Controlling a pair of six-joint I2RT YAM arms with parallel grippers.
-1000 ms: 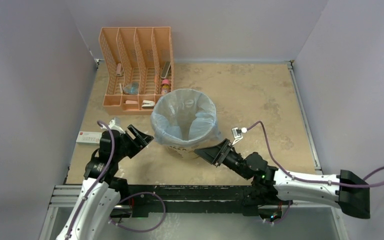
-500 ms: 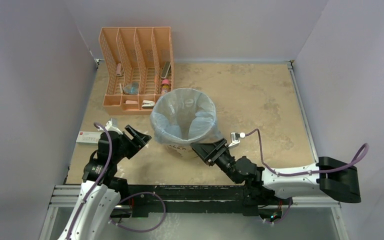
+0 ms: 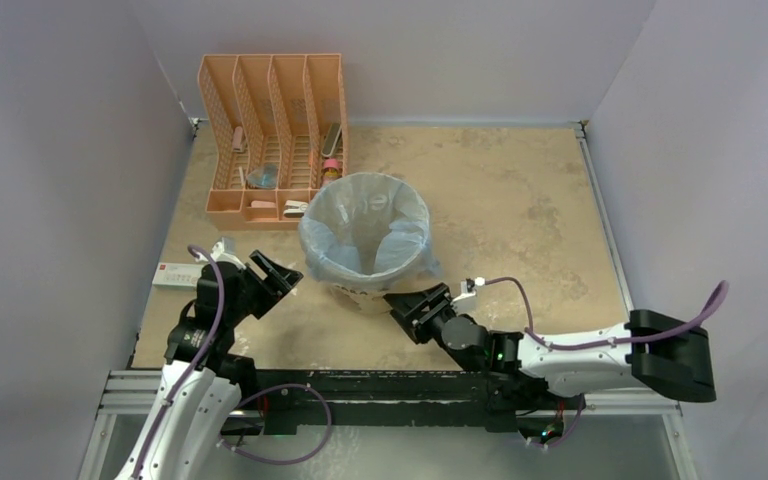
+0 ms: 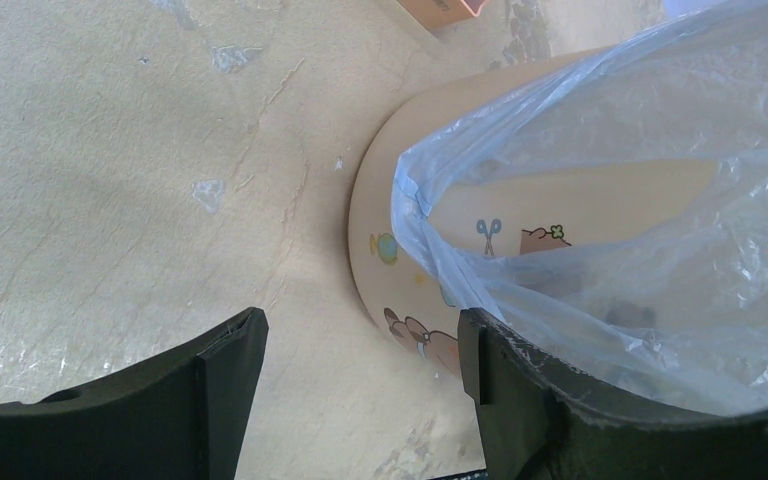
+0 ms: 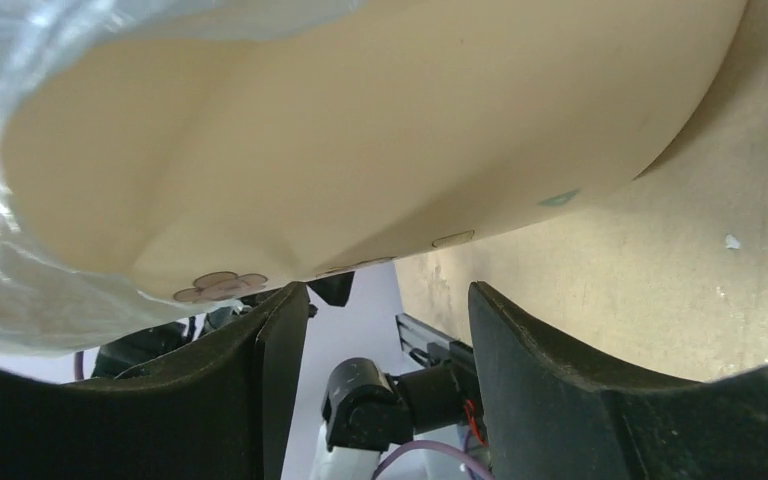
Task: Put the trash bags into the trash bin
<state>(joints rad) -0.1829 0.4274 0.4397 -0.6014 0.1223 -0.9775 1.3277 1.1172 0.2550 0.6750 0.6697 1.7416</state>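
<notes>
The cream trash bin (image 3: 360, 296) stands mid-table, lined with a light-blue trash bag (image 3: 365, 236) whose edge is folded down over the rim. My left gripper (image 3: 276, 274) is open just left of the bin, nothing between its fingers. In the left wrist view the bin wall (image 4: 400, 250) and the draped bag (image 4: 640, 200) lie right ahead of that gripper (image 4: 360, 335). My right gripper (image 3: 415, 306) is open, low at the bin's near right side. In the right wrist view the bin wall (image 5: 360, 150) hangs close over that gripper (image 5: 385, 300), with bag film (image 5: 20, 280) at the left.
An orange mesh file organizer (image 3: 275, 135) with small items stands behind the bin at the back left. A white and red box (image 3: 175, 275) lies at the table's left edge beside my left arm. A metal rail (image 3: 380, 385) runs along the near edge.
My right arm has swung lower and leftward, bringing its gripper along the bin's near side. The bin has shifted slightly away. The left arm has hardly moved.
</notes>
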